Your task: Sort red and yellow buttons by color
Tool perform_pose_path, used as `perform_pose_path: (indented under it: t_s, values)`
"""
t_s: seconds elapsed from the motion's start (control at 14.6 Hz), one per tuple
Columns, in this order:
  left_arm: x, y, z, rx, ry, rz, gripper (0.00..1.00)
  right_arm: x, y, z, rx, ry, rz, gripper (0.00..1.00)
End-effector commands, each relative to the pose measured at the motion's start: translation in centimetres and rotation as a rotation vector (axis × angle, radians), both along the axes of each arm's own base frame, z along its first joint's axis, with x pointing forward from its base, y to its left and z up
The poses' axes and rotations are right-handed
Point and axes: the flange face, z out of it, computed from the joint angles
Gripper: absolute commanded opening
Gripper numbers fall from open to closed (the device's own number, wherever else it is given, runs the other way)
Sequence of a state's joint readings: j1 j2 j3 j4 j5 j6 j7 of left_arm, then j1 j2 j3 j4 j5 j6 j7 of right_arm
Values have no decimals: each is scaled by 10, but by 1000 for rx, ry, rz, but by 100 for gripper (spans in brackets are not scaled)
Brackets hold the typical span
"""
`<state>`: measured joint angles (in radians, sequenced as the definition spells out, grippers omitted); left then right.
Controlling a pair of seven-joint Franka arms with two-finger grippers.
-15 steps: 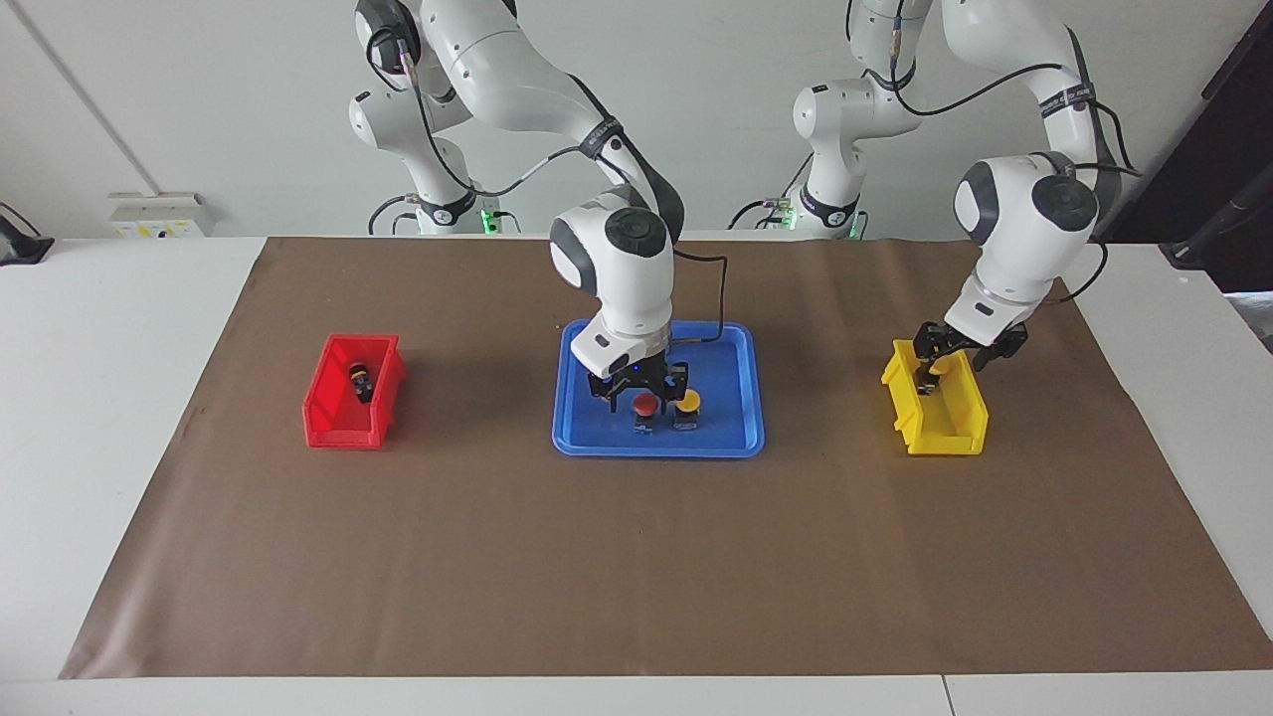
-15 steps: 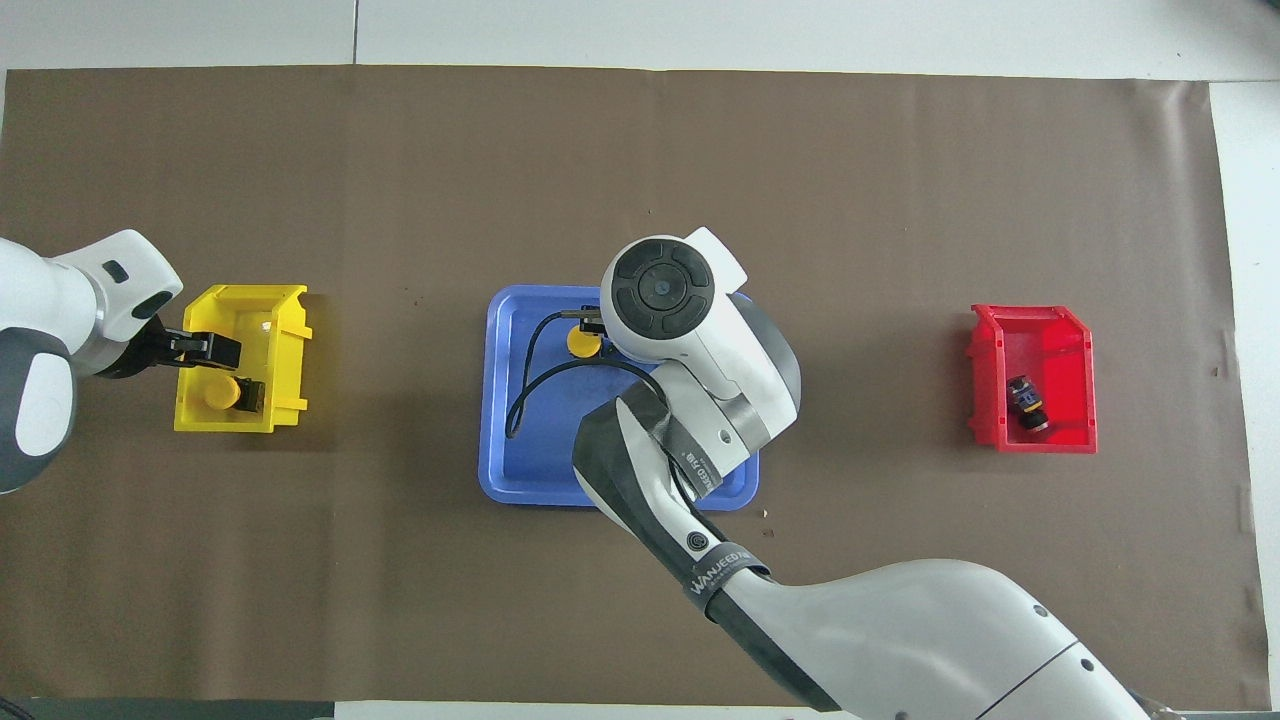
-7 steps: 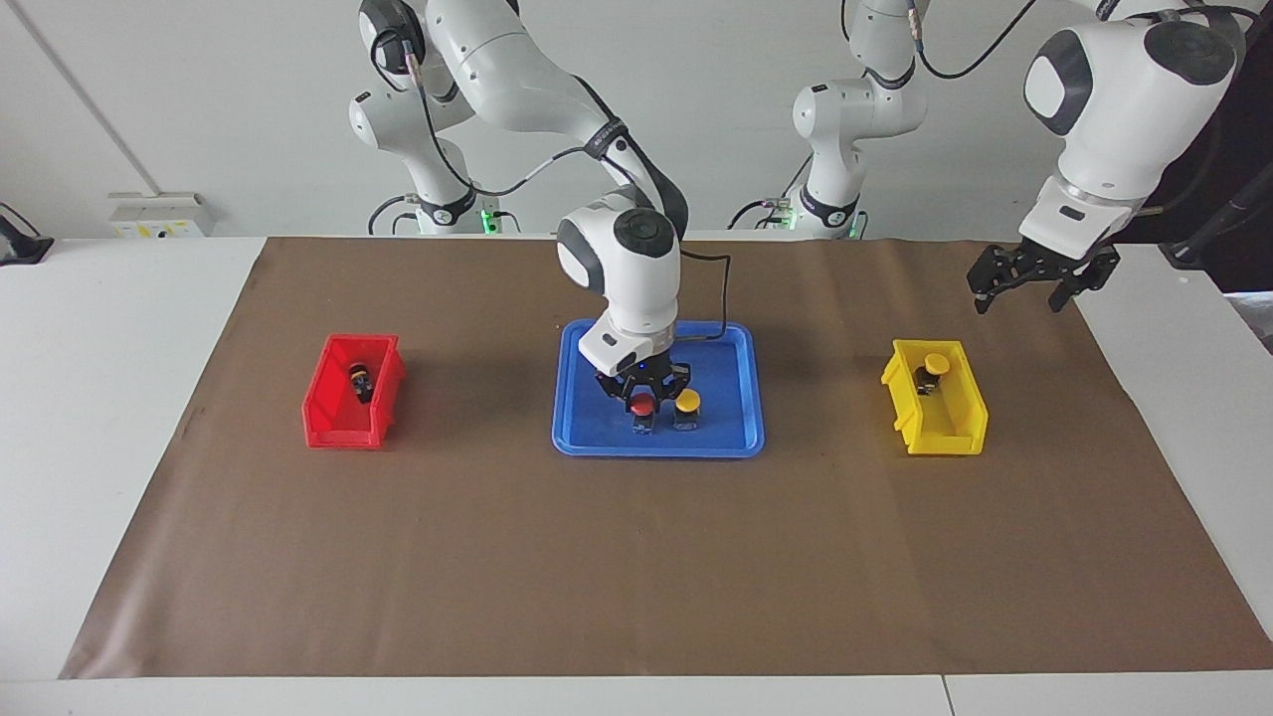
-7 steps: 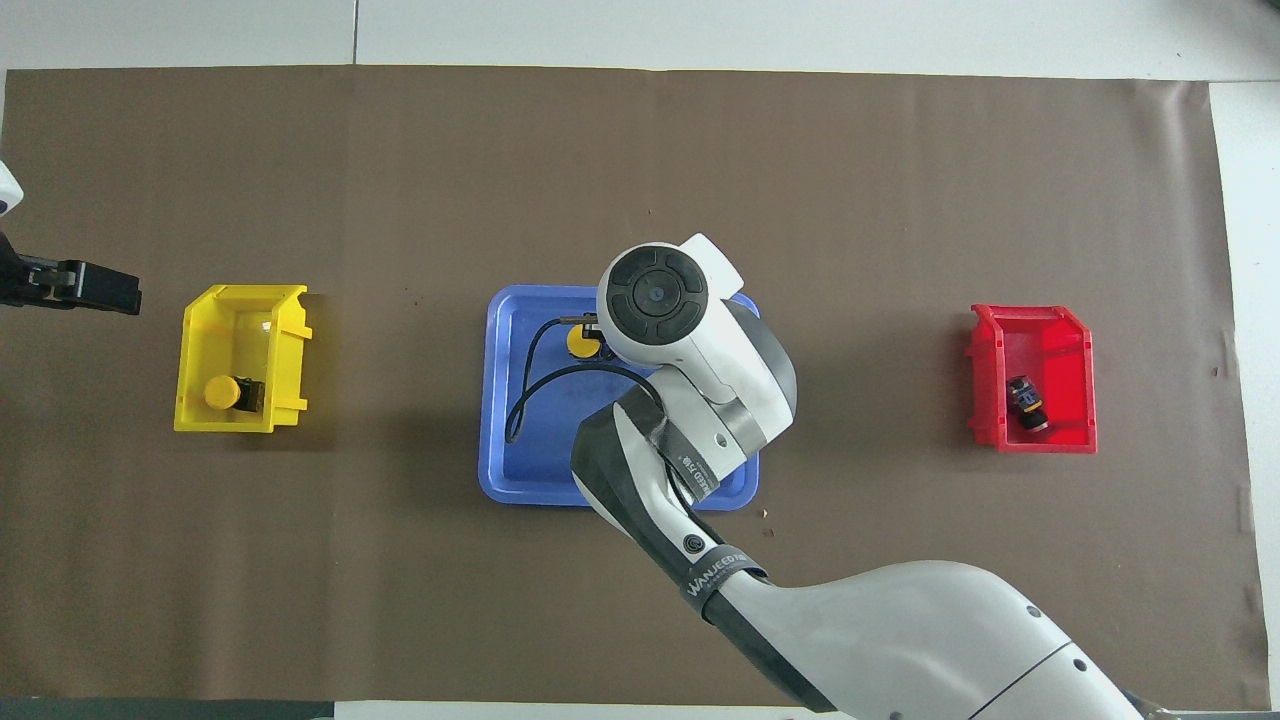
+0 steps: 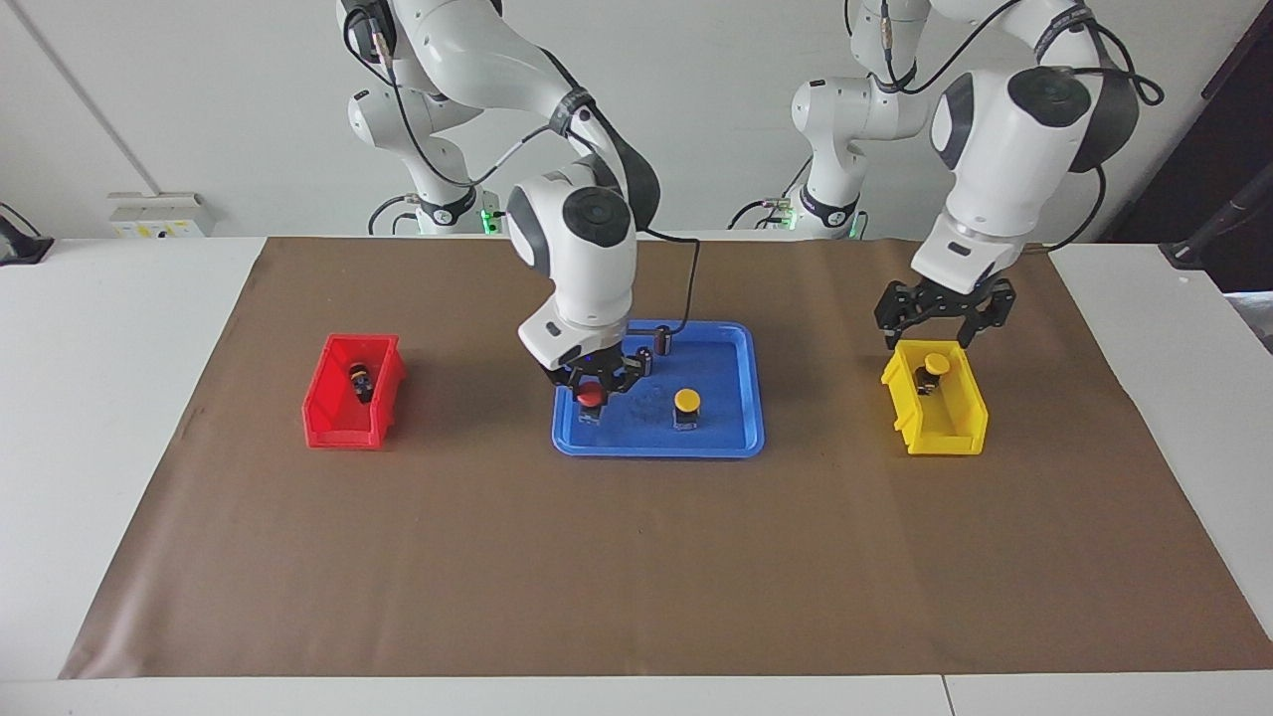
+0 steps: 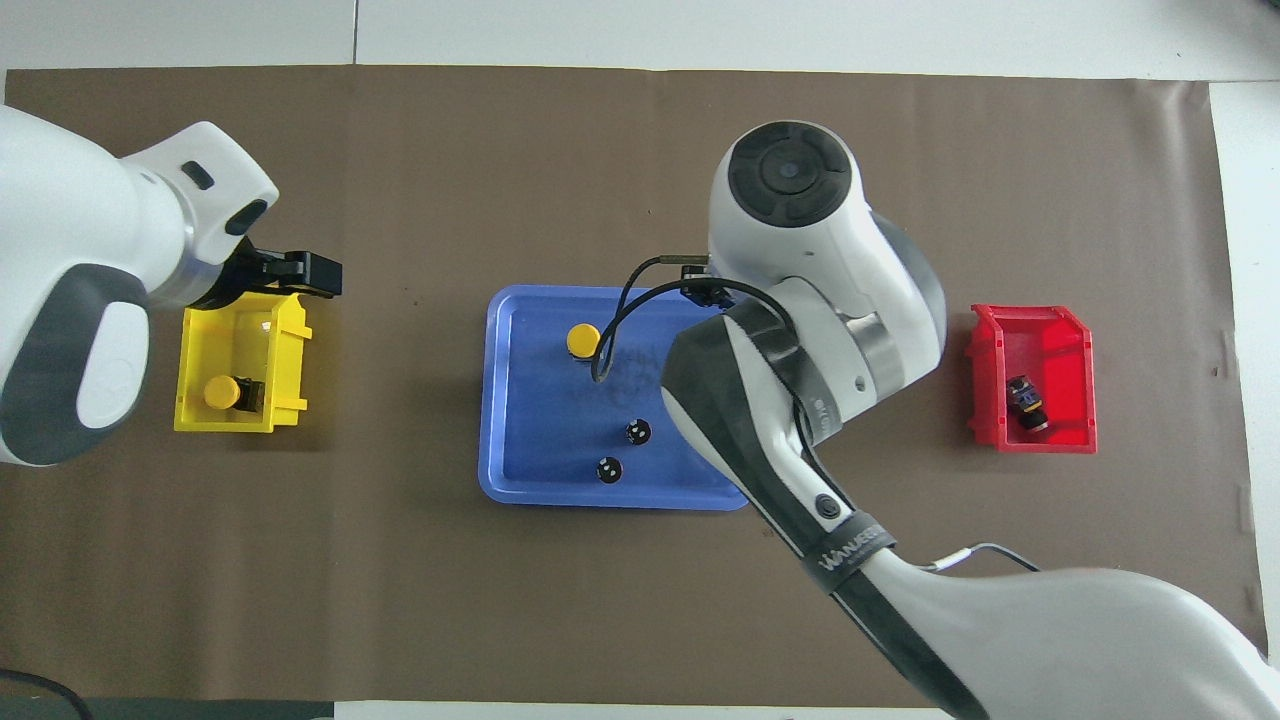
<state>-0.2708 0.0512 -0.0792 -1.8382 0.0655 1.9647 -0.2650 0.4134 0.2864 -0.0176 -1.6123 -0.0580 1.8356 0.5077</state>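
Note:
My right gripper [image 5: 594, 383] is shut on a red button [image 5: 592, 396] and holds it just above the blue tray [image 5: 656, 449], at the tray's edge toward the right arm's end. The arm hides this button in the overhead view. A yellow button [image 5: 686, 401] stands upright in the tray and also shows in the overhead view [image 6: 583, 339]. Another yellow button [image 5: 935, 362] sits in the yellow bin [image 5: 960, 423]. My left gripper [image 5: 943, 318] hangs open and empty over that bin. A dark-bodied button [image 5: 361, 381] lies on its side in the red bin [image 5: 343, 423].
Two dark capless cylinders [image 6: 638, 432] [image 6: 607, 469] stand in the tray [image 6: 495, 400], nearer to the robots than the yellow button. The yellow bin [image 6: 195, 330] is at the left arm's end and the red bin [image 6: 1075, 340] at the right arm's. Brown paper covers the table.
My right gripper shut on the red button and carried it toward the red bin's end of the tray. My left gripper let go of a yellow button in the yellow bin, rose, and came back over it.

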Motion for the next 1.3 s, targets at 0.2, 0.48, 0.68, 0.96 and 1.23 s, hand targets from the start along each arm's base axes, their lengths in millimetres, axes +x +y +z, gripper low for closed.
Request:
perform_pose_path:
  t_s: [0.2, 0.48, 0.68, 0.96, 1.23]
  values:
    - [-26, -160, -94, -62, -12, 34, 100, -59, -221, 17, 36, 2, 239, 23]
    - [-40, -207, -127, -67, 4, 46, 100, -67, -299, 4, 50, 10, 319, 23]
    - [-42, -208, -135, -61, 11, 40, 100, -85, -307, -23, 38, -54, 321, 24]
    - [-41, -209, -134, -68, 9, 47, 81, -86, -312, -47, 32, -85, 323, 25]
    - [-43, -214, -144, -69, 11, 57, 70, -77, -313, -72, 25, -116, 327, 27]
